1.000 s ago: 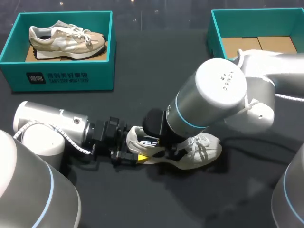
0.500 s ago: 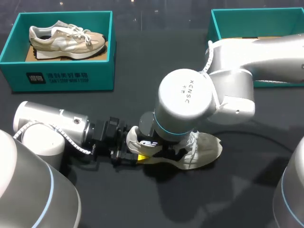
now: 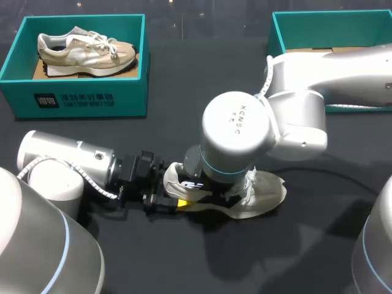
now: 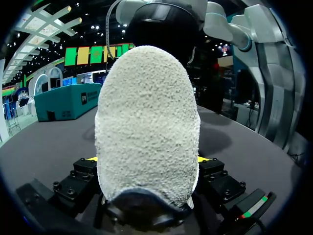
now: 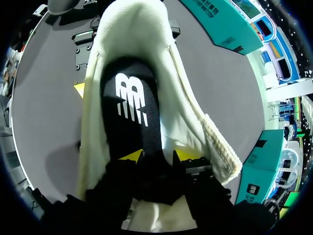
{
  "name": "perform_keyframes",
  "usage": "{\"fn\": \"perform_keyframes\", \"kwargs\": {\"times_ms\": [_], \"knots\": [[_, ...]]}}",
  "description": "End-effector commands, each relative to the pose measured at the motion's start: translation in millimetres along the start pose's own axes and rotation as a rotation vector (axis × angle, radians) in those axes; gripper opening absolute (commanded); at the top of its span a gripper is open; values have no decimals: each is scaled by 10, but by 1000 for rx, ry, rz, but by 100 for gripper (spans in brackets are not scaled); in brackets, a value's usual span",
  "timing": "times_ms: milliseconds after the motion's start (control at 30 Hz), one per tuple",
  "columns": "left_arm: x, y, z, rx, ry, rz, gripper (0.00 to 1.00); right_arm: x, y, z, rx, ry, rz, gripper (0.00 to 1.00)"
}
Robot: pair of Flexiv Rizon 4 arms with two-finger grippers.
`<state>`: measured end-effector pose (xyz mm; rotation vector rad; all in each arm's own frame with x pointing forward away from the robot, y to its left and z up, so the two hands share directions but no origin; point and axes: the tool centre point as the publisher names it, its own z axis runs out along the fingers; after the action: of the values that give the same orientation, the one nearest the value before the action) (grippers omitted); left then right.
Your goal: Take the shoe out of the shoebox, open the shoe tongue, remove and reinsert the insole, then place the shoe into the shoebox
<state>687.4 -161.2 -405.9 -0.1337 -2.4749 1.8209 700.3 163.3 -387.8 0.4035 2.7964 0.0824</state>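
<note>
Your white shoe lies mid-table, its long axis running left to right, heel toward your left gripper and toe toward the right. The left gripper clamps the heel from both sides. The right gripper pinches the black insole (a white logo shows on it) inside the shoe. Since a second ago your right arm has swung left over the shoe, while the left has held still. The left shoebox carries black print on its front wall.

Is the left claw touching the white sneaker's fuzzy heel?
Touching. The left wrist view shows the white sneaker's fuzzy heel pressed between both fingers of the left claw.
</note>
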Motion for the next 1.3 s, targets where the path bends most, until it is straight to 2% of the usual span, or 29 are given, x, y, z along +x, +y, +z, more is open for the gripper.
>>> {"fn": "perform_keyframes", "kwargs": {"times_ms": [33,433,800,867,933,1067,1300], "knots": [[5,20,11,-2,-2,0,0,28,18,165,10,18,-1,42],[5,20,11,-2,-2,0,0,215,43,388,62,102,-38,47],[5,20,11,-2,-2,0,0,557,-79,543,121,245,-73,41],[5,20,11,-2,-2,0,0,595,-94,557,130,262,-76,37],[5,20,11,-2,-2,0,0,621,-105,562,131,278,-79,22],[5,20,11,-2,-2,0,0,655,-115,562,138,294,-88,0],[5,20,11,-2,-2,0,0,710,-126,518,128,326,-121,0]]}}
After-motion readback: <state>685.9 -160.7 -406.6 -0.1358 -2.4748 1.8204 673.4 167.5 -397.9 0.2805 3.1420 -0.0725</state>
